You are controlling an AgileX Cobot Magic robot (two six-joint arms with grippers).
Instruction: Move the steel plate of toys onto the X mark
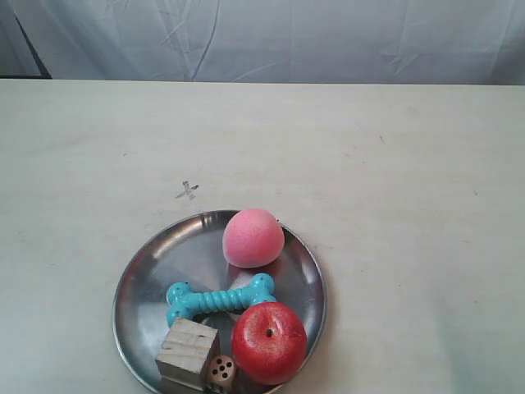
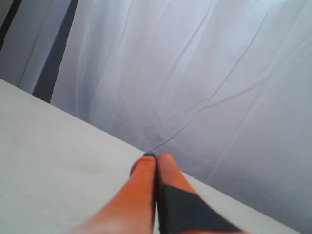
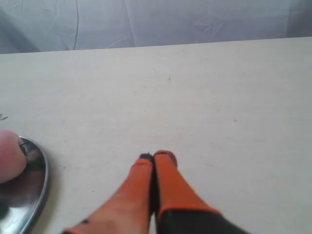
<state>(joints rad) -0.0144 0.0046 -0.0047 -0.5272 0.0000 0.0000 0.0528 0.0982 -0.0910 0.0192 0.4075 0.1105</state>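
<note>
Here we have the left end effector [image 2: 157, 157] and the right end effector [image 3: 155, 156] both pinched closed and empty, the steel plate [image 1: 156, 263] lying near the right one, untouched, so a hasty shove toward the X mark [image 1: 188, 190] could, we judge, spill the rounded toys [image 1: 253, 237].

Pale tabletop [image 1: 394, 164]; creased white cloth backdrop [image 1: 328, 37] behind; dark gap [image 2: 58, 53].

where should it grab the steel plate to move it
Pinch the steel plate by its thin raised rim, on the bare stretch between the pink ball and the red apple. That edge seems nearest the right gripper, shut now, so come in low from that side; the flat middle offers no hold.
</note>
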